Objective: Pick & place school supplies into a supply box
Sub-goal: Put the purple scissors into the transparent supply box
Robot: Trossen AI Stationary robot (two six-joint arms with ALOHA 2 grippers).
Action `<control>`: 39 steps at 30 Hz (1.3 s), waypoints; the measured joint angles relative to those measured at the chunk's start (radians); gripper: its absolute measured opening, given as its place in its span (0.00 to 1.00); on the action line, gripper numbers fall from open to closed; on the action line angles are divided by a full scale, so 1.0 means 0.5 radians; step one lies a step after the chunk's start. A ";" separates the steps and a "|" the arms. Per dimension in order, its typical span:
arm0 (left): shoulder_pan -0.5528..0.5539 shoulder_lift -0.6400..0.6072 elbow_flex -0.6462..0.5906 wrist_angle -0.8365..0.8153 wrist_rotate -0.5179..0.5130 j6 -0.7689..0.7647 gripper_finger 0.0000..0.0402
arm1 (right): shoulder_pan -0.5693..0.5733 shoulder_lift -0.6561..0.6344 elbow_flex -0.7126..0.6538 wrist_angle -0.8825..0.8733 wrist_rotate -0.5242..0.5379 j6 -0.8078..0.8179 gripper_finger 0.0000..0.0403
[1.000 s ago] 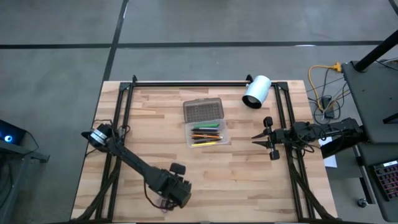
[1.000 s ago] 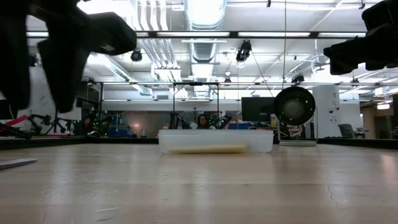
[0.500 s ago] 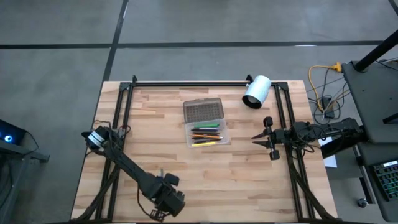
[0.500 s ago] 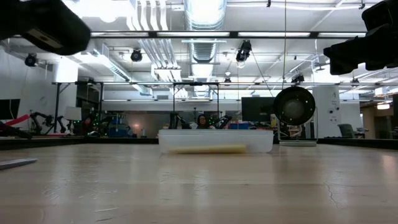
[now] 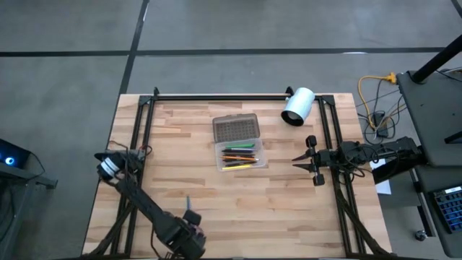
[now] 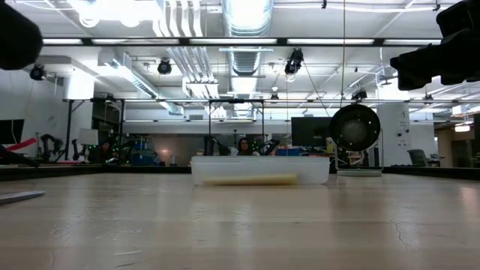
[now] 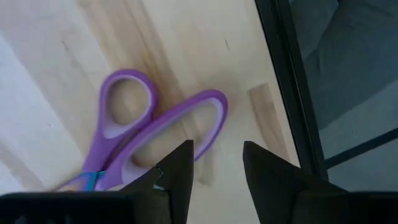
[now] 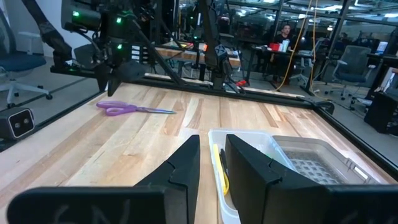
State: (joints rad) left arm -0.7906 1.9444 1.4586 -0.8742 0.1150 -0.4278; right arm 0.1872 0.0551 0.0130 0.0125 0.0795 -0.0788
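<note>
The purple-handled scissors [image 7: 146, 140] lie flat on the table [image 5: 289, 209] near its front left edge, apparently the last of the supplies outside the supply box [image 5: 239, 142], which sits mid-table, well apart, with pens and pencils [image 5: 239, 157] already in its clear half. The left gripper [image 7: 216, 163] hovers directly above the handles, jaws parted and empty, likely to close on them. Nothing blocks it. The right gripper [image 5: 299, 162] waits right of the box, jaws narrow and empty. A white cylinder [image 5: 297, 106] rests at the back.
</note>
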 joint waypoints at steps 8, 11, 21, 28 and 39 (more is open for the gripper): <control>-0.025 0.043 -0.005 0.006 -0.038 0.064 0.31 | 0.000 0.000 0.000 0.000 0.000 0.000 0.17; -0.028 0.065 -0.007 0.025 -0.045 0.123 0.31 | 0.000 0.000 -0.001 0.001 0.000 0.000 0.17; -0.027 0.157 -0.016 0.074 -0.048 0.192 0.31 | 0.000 0.000 -0.001 0.000 0.000 0.000 0.17; -0.027 0.158 -0.067 0.143 -0.053 0.194 0.29 | 0.000 0.000 0.000 0.000 0.001 0.000 0.17; -0.024 0.158 -0.094 0.159 -0.094 0.196 0.06 | 0.000 0.000 -0.001 0.000 0.000 0.000 0.17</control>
State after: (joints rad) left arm -0.8026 2.0235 1.4117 -0.7946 0.0678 -0.3298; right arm 0.1871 0.0551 0.0128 0.0127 0.0795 -0.0788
